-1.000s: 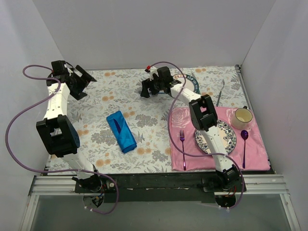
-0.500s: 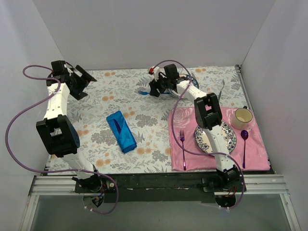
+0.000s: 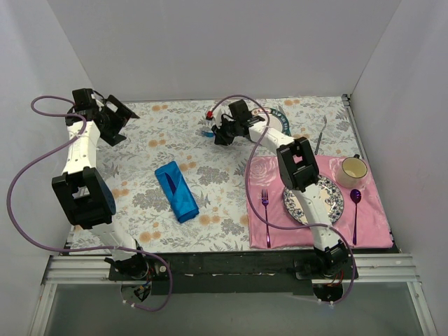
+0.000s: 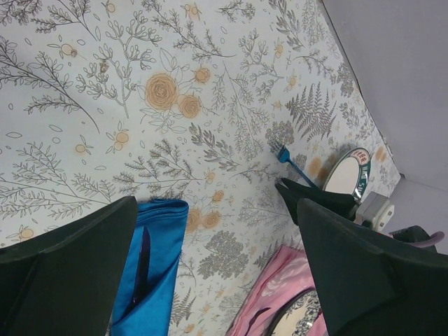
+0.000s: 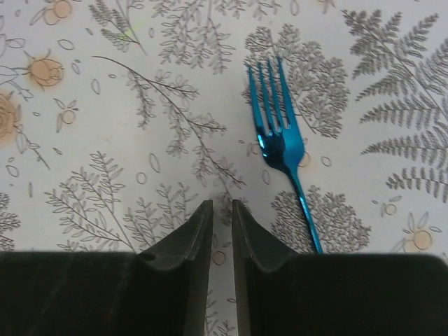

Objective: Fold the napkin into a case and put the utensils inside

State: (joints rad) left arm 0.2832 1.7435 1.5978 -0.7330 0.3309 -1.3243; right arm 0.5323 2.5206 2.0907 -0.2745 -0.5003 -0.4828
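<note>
The napkin is folded into a narrow blue case [image 3: 176, 190] on the floral tablecloth. In the left wrist view the case [image 4: 157, 266] has nothing tucked in its slit. The light-blue fork [image 5: 276, 126] lies flat on the cloth at the back centre [image 3: 208, 132]. My right gripper [image 5: 222, 204] hovers just over it, jaws drawn to a thin slit with only cloth showing between them; the fork handle passes to the right of the right finger. My left gripper [image 3: 124, 124] is raised at the back left, wide open and empty [image 4: 217, 203].
A pink placemat [image 3: 259, 227] at the right carries a magenta fork [image 3: 265, 203], a patterned plate [image 3: 313, 199], a cream mug [image 3: 353, 168] and a purple spoon [image 3: 355, 203]. A teal knife [image 3: 320, 136] and a second plate [image 3: 281, 120] lie at the back right. Walls close in on three sides.
My right gripper's jaws have narrowed from wide apart to a thin slit, with nothing caught, and the arm shifted slightly over the fork. The left arm has not moved.
</note>
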